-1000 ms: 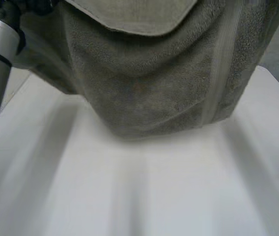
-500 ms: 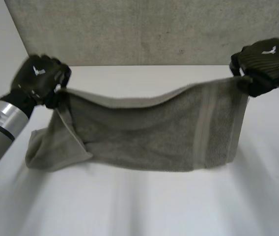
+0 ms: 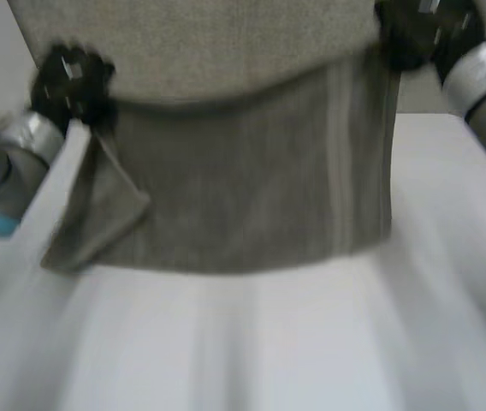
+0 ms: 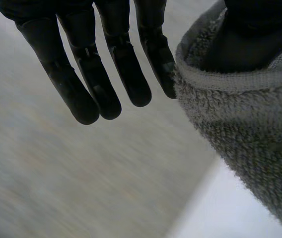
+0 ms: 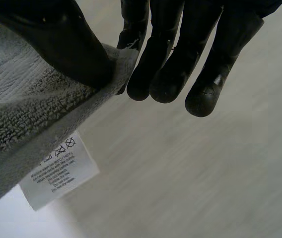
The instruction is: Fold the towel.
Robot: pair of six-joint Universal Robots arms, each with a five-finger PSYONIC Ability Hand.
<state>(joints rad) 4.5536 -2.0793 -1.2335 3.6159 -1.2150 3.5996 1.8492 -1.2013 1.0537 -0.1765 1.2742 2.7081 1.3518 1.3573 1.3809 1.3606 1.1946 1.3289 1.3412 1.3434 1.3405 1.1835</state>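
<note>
Grey-green terry towel point(image 3: 243, 197) hung spread, spreading step I'd say. The black left hand point(image 3: 72, 81) at upper left and black right hand point(image 3: 418, 30) at upper right each pinched a top corner. Next probably calls for laying it flat on the white tabletop point(image 3: 269, 342).

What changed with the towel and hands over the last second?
Since half a second ago the left hand and right hand have risen in the head view, drawing the towel up so it hangs taller above the table. A second ago it hung close to the camera. Unchanged: each hand pinches an upper corner, and the folded flap droops below the left hand.
</note>
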